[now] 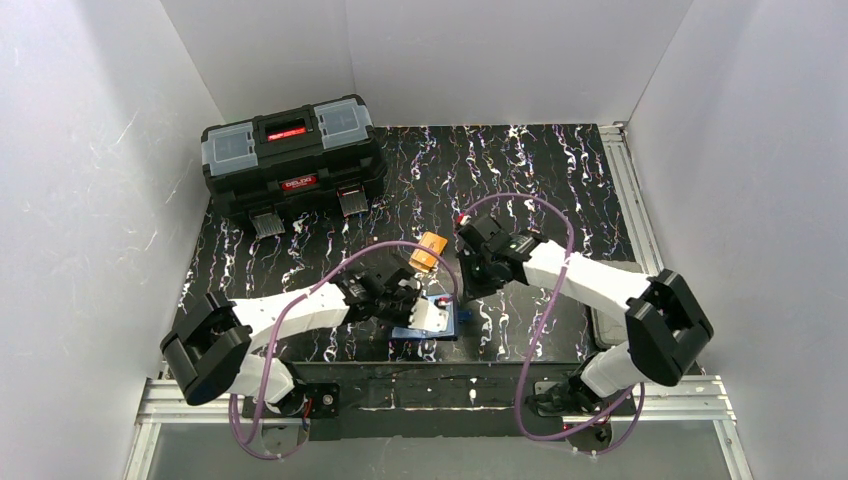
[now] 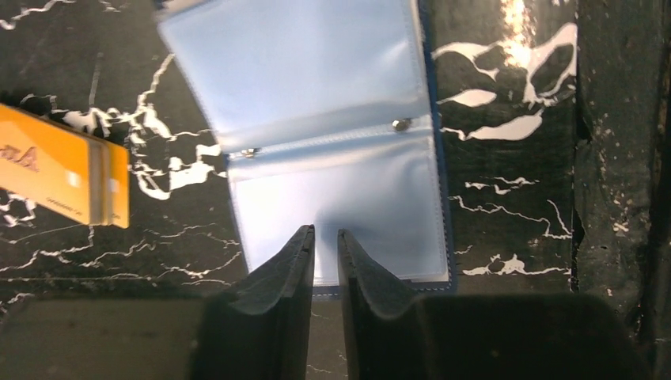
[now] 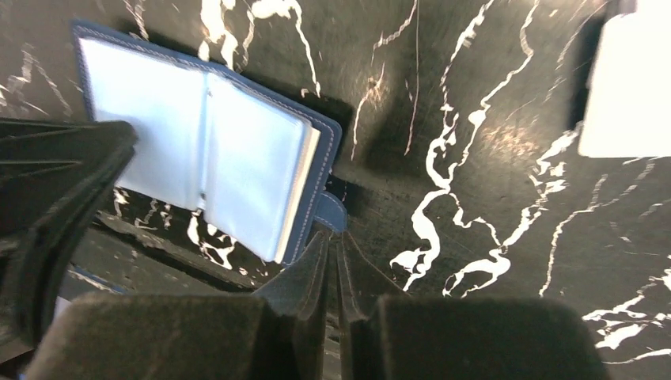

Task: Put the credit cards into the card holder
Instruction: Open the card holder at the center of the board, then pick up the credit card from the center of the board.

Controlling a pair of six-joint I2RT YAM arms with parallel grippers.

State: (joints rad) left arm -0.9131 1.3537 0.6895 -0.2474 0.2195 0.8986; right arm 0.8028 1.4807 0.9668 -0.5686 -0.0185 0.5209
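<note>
**Card holder open, cards yet to go in**

The left hand (image 2: 324, 235), its jaws a narrow gap apart and gripping nothing that can be seen, hangs over the left edge of the card holder (image 2: 332, 103). The holder lies spread flat on the marbled black surface (image 2: 514, 237), light blue inside facing up. The right hand (image 3: 328, 237), jaws parted by no more than a slit and likewise empty, sits just beside the holder's snap tab (image 3: 331, 212). The clear pockets in view show no card (any pages underneath cannot be checked). Near the holder lie the credit cards (image 2: 59, 170), an orange-yellow stack resting on the surface, apart from both hands. A black toolbox (image 1: 290, 155) stands well away toward the far-left corner. On this evidence the opening of the holder is done and the main work is left. Each card has to be lifted off the stack and slid into a pocket, and none of that appears to have begun.
</note>
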